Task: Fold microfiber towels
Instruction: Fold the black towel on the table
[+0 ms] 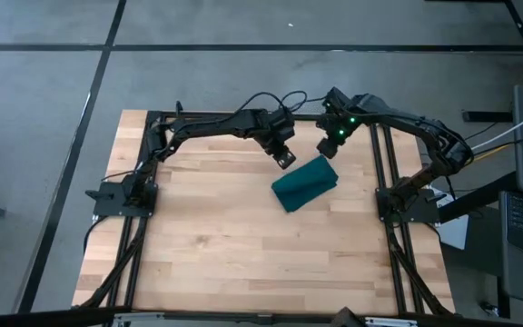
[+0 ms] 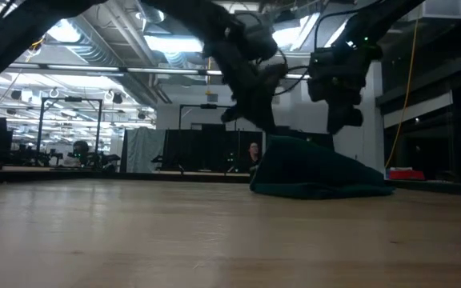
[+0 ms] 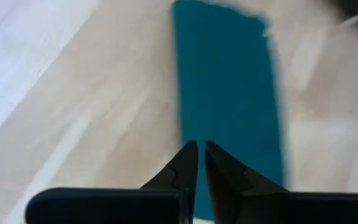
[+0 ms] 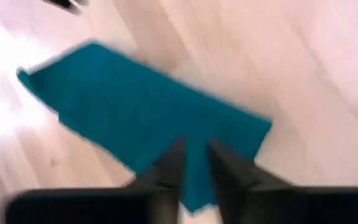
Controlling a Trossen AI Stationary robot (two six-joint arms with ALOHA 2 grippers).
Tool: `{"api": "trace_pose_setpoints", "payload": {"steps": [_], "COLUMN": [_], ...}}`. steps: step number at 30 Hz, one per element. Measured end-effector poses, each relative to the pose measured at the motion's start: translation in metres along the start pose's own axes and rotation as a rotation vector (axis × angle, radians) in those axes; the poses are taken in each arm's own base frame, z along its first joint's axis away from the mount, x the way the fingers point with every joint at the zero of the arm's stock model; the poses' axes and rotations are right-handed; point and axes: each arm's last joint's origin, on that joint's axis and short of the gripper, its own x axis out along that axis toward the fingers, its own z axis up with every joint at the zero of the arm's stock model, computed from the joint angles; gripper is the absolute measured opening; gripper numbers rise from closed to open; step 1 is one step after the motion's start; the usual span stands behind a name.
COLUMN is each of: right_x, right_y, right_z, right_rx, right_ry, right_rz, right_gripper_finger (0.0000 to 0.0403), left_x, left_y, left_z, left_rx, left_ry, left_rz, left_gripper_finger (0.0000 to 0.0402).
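One folded teal towel [image 1: 304,183] on table [image 1: 225,245]

Teal-green microfiber towel [image 1: 304,183], folded into a narrow rectangle, puffed up on table.

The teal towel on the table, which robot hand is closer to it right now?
Right. The right hand hangs just above the far end of the folded towel. The left hand sits off that end's corner, over bare table.
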Motion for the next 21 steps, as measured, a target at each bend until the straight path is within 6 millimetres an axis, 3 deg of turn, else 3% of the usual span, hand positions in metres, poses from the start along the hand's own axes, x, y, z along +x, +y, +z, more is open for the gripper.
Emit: {"api": "trace_pose_setpoints", "payload": {"steps": [2, 4, 8, 15, 18, 21], "right_x": [0.002, 0.003, 0.01, 0.045, 0.067, 0.087], "right_y": [0.002, 0.004, 0.011, 0.03, 0.035, 0.038], "right_z": [0.006, 0.009, 0.01, 0.014, 0.014, 0.012], "right_rx": [-0.011, -0.019, -0.022, -0.063, -0.069, -0.072], "right_ry": [-0.043, -0.066, -0.043, 0.071, 0.147, 0.212], "right_rz": [0.001, 0.002, 0.041, 0.106, 0.139, 0.164], "right_gripper_finger": [0.0039, 0.0015, 0.0005, 0.0002, 0.0002, 0.0001], "left_x": [0.009, 0.014, 0.018, 0.024, 0.043, 0.074], "left_y": [0.01, 0.015, 0.013, -0.021, -0.034, -0.042], "left_z": [-0.001, 0.0, 0.002, -0.005, -0.017, -0.033], "left_rx": [-0.008, -0.014, -0.003, -0.009, -0.001, -0.022], "left_ry": [0.024, 0.021, 0.004, -0.007, 0.033, 0.1], "left_rz": [0.019, 0.023, -0.018, -0.126, -0.105, -0.1], "left_gripper_finger": [0.0023, 0.0019, 0.0011, 0.0002, 0.0005, 0.0004]}}
